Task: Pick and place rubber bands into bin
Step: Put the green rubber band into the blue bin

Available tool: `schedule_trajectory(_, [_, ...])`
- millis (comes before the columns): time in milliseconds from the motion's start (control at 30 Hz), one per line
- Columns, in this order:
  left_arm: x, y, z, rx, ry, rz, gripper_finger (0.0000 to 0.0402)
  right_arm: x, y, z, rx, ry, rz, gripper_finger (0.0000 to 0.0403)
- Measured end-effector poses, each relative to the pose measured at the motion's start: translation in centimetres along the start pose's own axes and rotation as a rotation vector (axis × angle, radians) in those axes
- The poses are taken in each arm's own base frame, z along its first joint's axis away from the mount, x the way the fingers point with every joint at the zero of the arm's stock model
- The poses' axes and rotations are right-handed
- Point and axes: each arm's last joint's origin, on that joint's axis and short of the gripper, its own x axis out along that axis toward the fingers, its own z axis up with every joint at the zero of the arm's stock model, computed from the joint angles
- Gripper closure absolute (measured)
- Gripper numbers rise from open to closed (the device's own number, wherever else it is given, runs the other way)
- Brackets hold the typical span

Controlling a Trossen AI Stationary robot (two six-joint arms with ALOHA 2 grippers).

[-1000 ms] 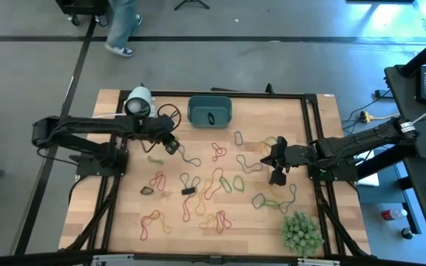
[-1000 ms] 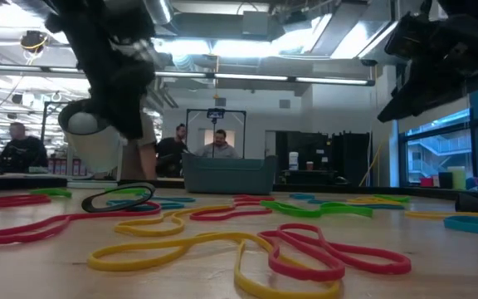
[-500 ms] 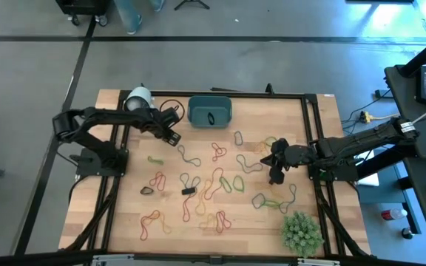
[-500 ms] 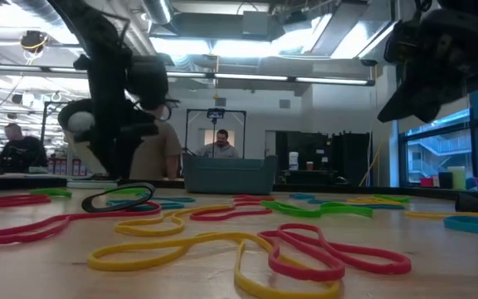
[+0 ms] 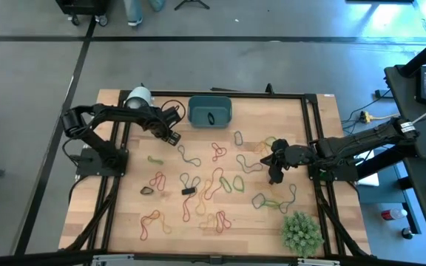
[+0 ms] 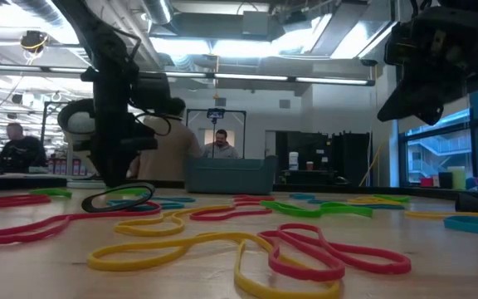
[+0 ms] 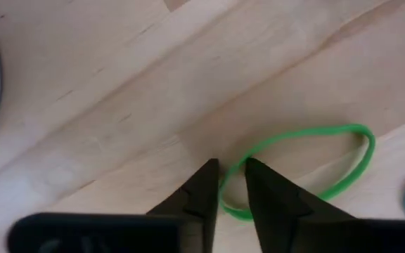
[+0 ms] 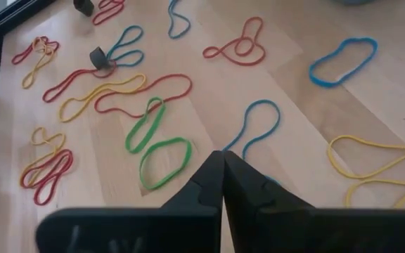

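High view: wooden table (image 5: 124,214) strewn with rubber bands (image 5: 211,185) in red, yellow, green, blue; teal bin (image 5: 210,111) at the far edge, a dark loop lying inside it. Left gripper (image 5: 171,137) just left of the bin, near the white roll (image 5: 138,100), low over the wood. Right gripper (image 5: 275,174) at mid-right among the bands, above the spiky green plant (image 5: 301,230) in the near right corner.

Left wrist view – adds what the overhead cannot: fingers (image 7: 197,193) narrowly parted, tips down on the wood, one end of a green rubber band (image 7: 304,159) lying in the gap between them. Not lifted; cannot tell whether pinched yet.

Right wrist view: fingers (image 8: 241,184) pressed together, nothing between them, poised over a blue band (image 8: 255,130) with green loops (image 8: 157,144) beside it.

Low view – only here: bin (image 6: 229,174) seen side-on at the back of the table, people in the room behind it, a dark band (image 6: 121,198) and a yellow band (image 6: 189,245) in the foreground. Both arms show as dark shapes from above, fingertips not readable.
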Motion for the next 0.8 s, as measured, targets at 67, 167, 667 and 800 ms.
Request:
schedule_trajectory(67, [-0.2, -0.1, -0.1, -0.016, -0.007, -0.009, 0.0377, 0.0, 0.0, 0.0, 0.000, -0.001, 0.001, 0.0391])
schedule_trajectory(167, [-0.8, -0.3, -0.4, -0.017, -0.007, -0.043, 0.0395, 0.0, 0.1, 0.1, -0.001, -0.007, 0.005, 0.0391])
schedule_trajectory(667, [-11.8, -1.9, 1.7, 0.034, -0.386, -0.310, 0.0399, 0.0, 0.1, 0.1, -0.004, -0.008, 0.006, 0.0391])
schedule_trajectory(800, [-15.5, -3.0, 4.4, 0.123, -0.537, -0.295, 0.0399, 0.0, 0.1, 0.1, -0.003, -0.012, 0.010, 0.0391])
